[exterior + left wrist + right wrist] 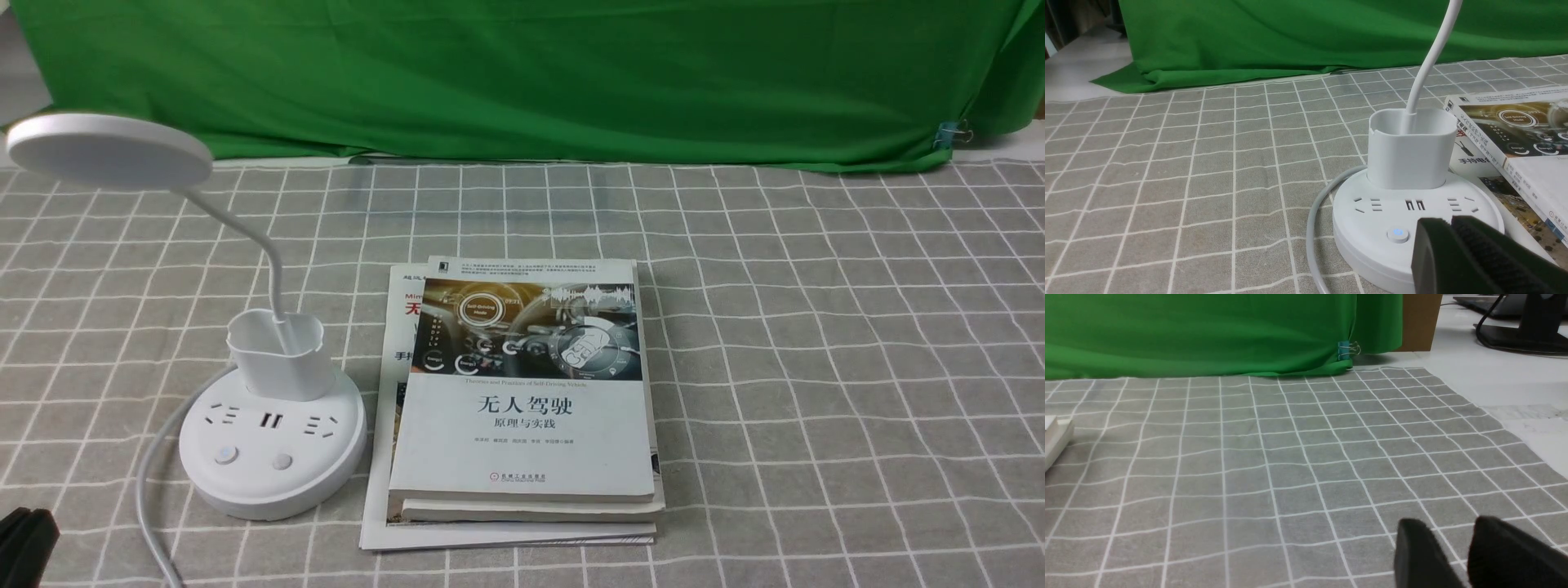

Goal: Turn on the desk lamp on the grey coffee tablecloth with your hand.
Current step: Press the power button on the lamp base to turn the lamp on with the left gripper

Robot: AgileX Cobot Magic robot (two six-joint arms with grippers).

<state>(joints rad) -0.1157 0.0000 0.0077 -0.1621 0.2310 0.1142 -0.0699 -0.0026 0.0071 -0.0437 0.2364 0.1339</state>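
Note:
The white desk lamp stands at the left on the grey coffee tablecloth (816,343). Its round base (273,457) carries sockets, a small cup (277,355) and two buttons (226,455). Its disc head (110,151) is up at the far left on the bendy neck. In the left wrist view one button (1397,233) glows blue on the base (1367,220). My left gripper (1449,221) is shut and empty, in front of the base and to its left, well short of that button. It hides the second button. Only a black corner of it (24,543) shows in the front view. My right gripper (1451,524) is open and empty, low over bare cloth (1290,457).
A stack of books (522,392) lies right beside the lamp base, also in the left wrist view (1515,134). The lamp's white cord (151,474) curves off the front left. A green backdrop cloth (522,73) hangs behind, with a clip (951,133) at its right.

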